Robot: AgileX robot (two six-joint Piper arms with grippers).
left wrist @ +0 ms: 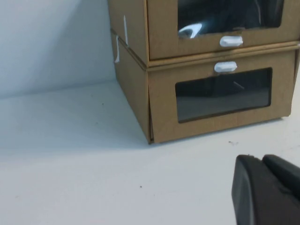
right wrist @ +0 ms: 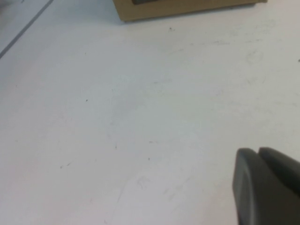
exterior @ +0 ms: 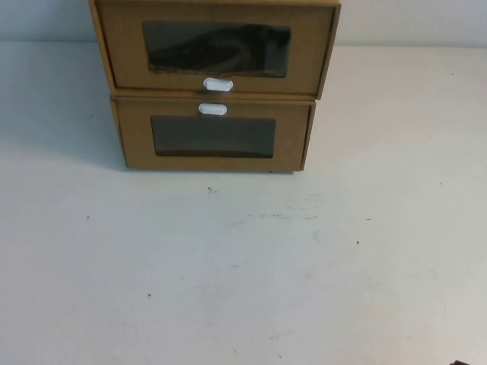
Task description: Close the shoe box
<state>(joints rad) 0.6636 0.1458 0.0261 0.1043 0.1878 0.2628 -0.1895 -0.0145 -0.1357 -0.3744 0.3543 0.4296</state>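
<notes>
high view: two stacked cardboard boxes at the far middle of the white table [exterior: 243, 266]. the shoe box [exterior: 215, 47] is the upper one, tab [exterior: 218, 84] below its window; it sits on the lower box [exterior: 213, 137], whose tab is above its window. upper front overhangs the lower one toward the robot, so prob. drawer isn't fully in. neither arm shows in this view bar a dark speck at the near right corner. left gripper [left wrist: 267, 187] hangs low over the table, well back from the boxes' front, shoe box above and beyond it; fingers look pressed together w/ only a thin seam. right gripper [right wrist: 267, 187] is over bare table, well apart from the boxes, fingers also seem closed. risks, imo: pushing off-centre could skew or jam the drawer; pushing too hard could press the whole stack against the wall right behind it; aiming low would hit the wrong box.
</notes>
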